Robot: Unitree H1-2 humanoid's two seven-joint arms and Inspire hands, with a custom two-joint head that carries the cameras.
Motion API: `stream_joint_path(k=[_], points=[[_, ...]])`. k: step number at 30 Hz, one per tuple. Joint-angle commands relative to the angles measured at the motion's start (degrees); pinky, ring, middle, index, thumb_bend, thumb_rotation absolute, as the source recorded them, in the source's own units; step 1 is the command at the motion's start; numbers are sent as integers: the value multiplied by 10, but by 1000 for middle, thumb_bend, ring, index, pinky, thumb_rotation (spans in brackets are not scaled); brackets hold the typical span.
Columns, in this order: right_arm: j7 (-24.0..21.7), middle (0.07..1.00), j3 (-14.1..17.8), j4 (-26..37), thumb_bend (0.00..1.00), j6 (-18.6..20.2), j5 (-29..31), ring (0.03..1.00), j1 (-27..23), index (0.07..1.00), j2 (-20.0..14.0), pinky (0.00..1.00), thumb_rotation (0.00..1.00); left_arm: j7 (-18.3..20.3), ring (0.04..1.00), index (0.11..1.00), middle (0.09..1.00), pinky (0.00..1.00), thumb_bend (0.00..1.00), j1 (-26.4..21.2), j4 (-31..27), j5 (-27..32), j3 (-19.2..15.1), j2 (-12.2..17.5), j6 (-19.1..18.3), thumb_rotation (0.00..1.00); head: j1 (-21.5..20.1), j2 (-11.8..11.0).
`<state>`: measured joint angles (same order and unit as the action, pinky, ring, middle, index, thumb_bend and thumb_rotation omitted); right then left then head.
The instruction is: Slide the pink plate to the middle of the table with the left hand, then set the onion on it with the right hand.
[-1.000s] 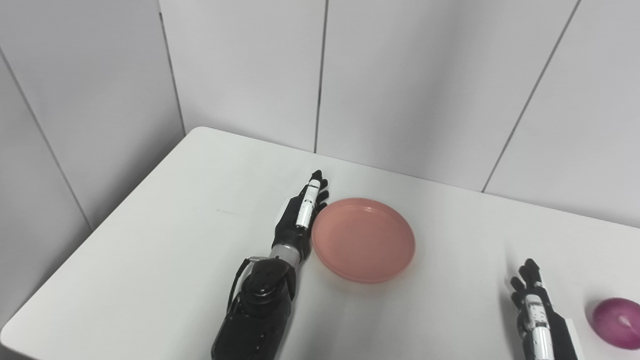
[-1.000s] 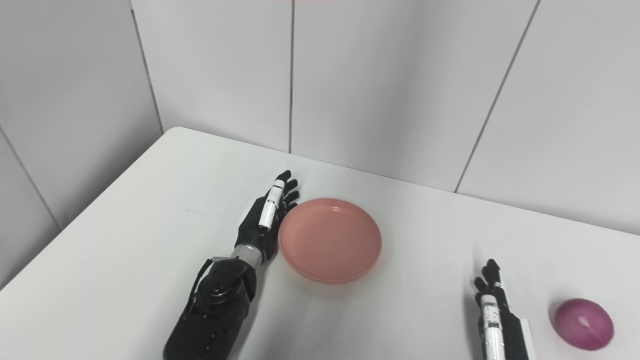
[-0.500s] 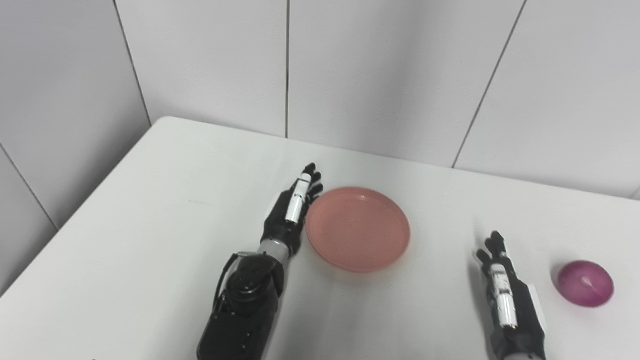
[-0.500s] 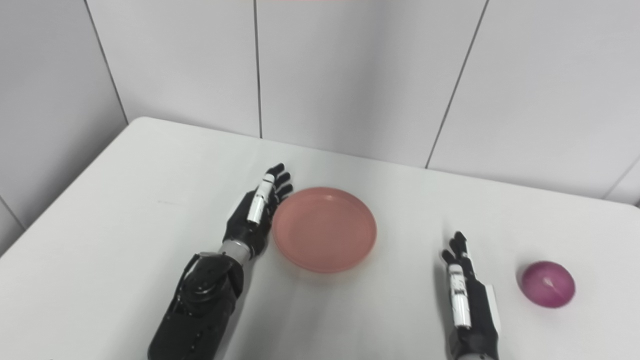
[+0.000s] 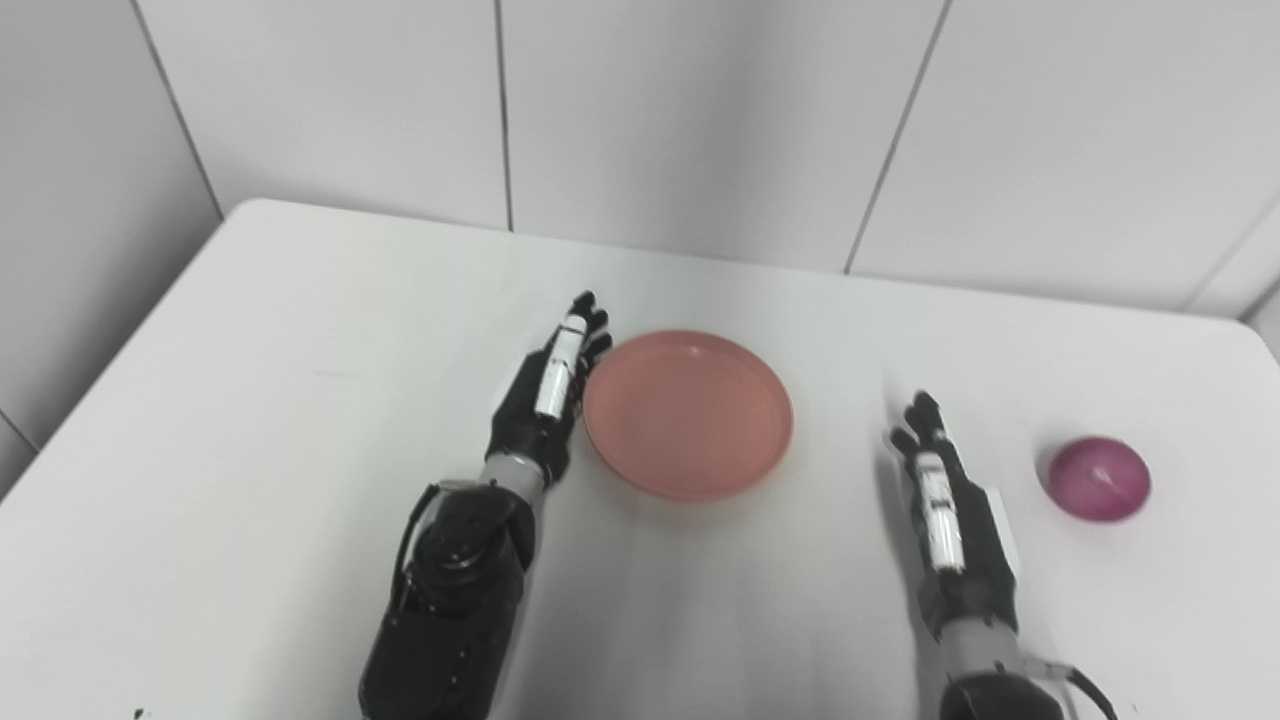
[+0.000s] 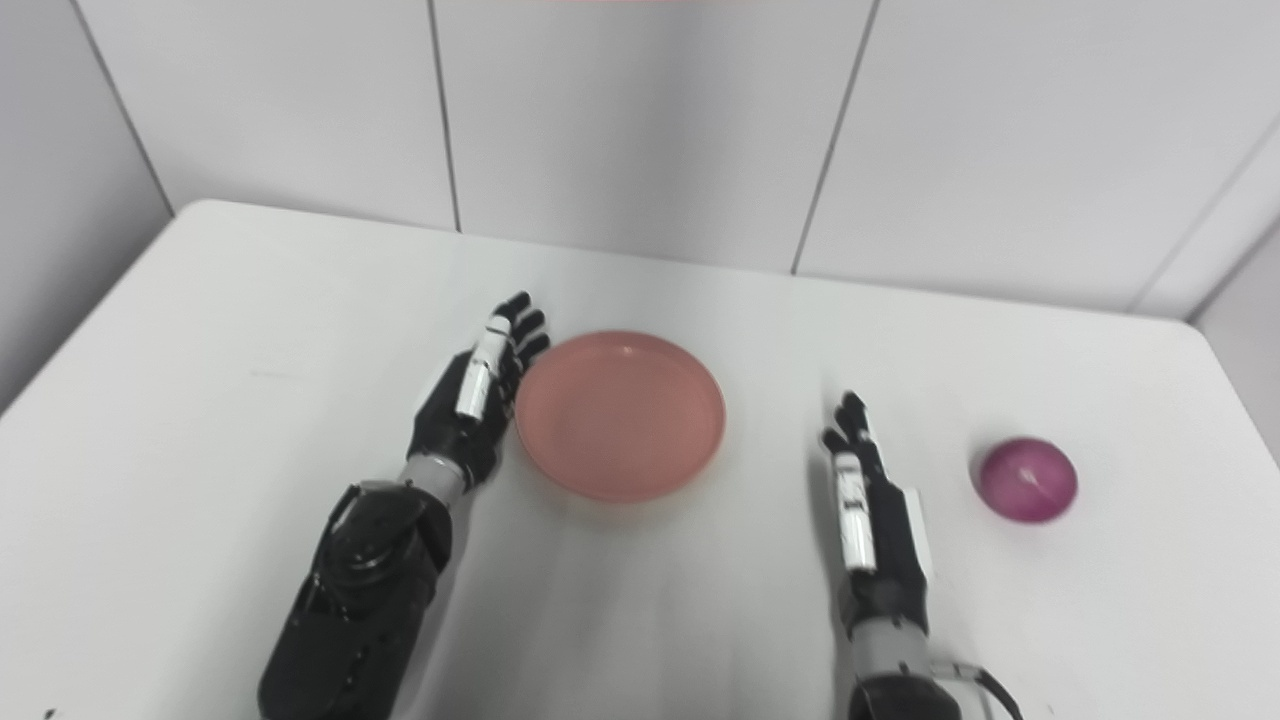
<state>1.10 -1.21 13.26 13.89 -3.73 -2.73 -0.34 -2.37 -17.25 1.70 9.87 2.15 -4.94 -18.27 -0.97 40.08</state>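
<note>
The pink plate [image 5: 688, 415] lies flat near the middle of the white table [image 5: 250, 400]. My left hand [image 5: 545, 400] stands on edge against the plate's left rim, fingers straight and open, pointing away from me. A purple onion [image 5: 1098, 479] rests on the table at the right. My right hand [image 5: 945, 505] is open with straight fingers, between plate and onion, touching neither.
Grey wall panels [image 5: 700, 120] rise close behind the table's far edge. The table's right edge [image 6: 1235, 390] runs just beyond the onion, and its rounded far-left corner [image 5: 240, 210] shows at the upper left.
The camera has swung right and tilted, so the whole scene shifted left and up. The right hand has kept its place on the table. The left hand stays at the plate's rim.
</note>
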Motion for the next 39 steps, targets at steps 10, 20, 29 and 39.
stream_joint_path(k=[10,20,29,39], points=[[0,979,-13,13,249,16,-21,953,-17,992,10,1000,1000,24,957,950,964,952,467,7,-25,-1,21,-14,-1,1000,-46,14],[13,966,-21,9,225,17,-45,940,-24,974,19,949,1000,31,962,960,975,959,458,18,-40,3,39,-21,-10,1000,-76,20],[16,965,-20,9,201,17,-48,938,-26,961,29,935,1000,42,962,957,969,961,462,29,-55,-2,50,-21,-22,1000,-86,19],[17,963,-22,9,211,18,-61,937,-27,961,23,931,1000,40,958,952,967,955,467,38,-56,-7,46,-20,-22,1000,-92,18]])
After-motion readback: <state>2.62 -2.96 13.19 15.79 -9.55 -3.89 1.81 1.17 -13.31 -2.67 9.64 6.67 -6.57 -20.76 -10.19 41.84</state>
